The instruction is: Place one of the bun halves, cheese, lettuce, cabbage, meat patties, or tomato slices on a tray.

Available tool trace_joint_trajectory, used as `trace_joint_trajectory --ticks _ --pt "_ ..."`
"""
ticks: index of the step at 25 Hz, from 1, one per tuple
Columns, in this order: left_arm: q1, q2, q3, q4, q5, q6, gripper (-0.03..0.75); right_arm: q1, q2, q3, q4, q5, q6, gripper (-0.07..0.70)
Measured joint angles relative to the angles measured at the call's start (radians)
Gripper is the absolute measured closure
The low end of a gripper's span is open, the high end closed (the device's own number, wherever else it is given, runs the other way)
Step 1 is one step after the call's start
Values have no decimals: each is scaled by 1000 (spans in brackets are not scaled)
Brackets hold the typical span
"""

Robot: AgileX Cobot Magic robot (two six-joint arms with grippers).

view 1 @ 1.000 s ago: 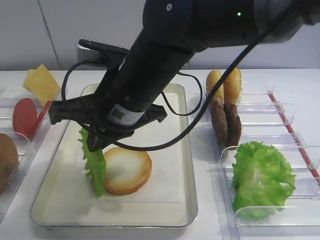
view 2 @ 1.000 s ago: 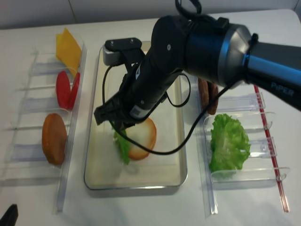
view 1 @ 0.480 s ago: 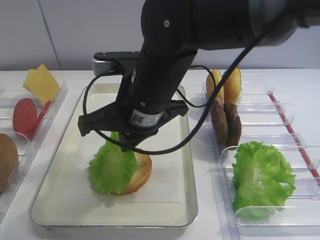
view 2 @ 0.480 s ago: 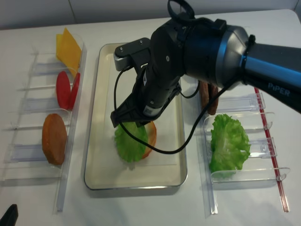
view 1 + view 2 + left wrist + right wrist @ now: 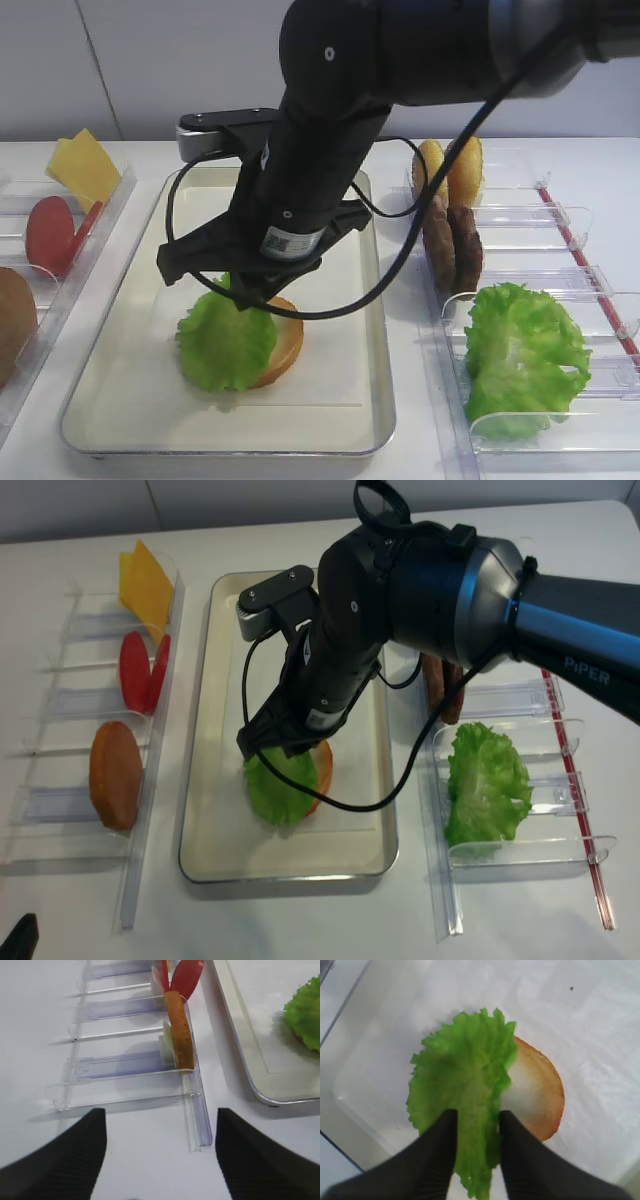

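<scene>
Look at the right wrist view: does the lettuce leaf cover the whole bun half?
No. The lettuce hides only the left part of the bun half; its pale toasted face shows on the right.

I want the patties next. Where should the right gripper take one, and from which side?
Take a meat patty by its upper rim, coming straight down. They stand on edge side by side in the clear bin, so flat faces are exposed for fingers to straddle. Probably take the outer one; the bun halves crowd the far end.

One cream metal tray, middle. One flat green lettuce disc on one bun half. Upper right: two buns, two brown patties. Left: two red tomato slices.
</scene>
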Motion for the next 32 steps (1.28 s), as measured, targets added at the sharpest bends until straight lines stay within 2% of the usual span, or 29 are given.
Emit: trace_joint_trajectory --ticks 3,4,7,14,20,27,32 --pt "0 0 0 0 0 0 244 0 0 0 2 2 -4 127" --pt "0 0 0 0 0 0 244 0 0 0 0 2 -4 83" --pt "0 0 0 0 0 0 244 0 0 0 -22 10 -4 34" --pt "0 0 0 0 0 0 244 0 0 0 -106 59 11 24" --pt "0 0 0 0 0 0 244 0 -26 -3 -150 126 -1 24" --pt "0 0 0 0 0 0 244 0 -148 -5 -249 209 -4 26" --pt "0 0 0 0 0 0 244 0 -262 -5 -296 247 -1 26"
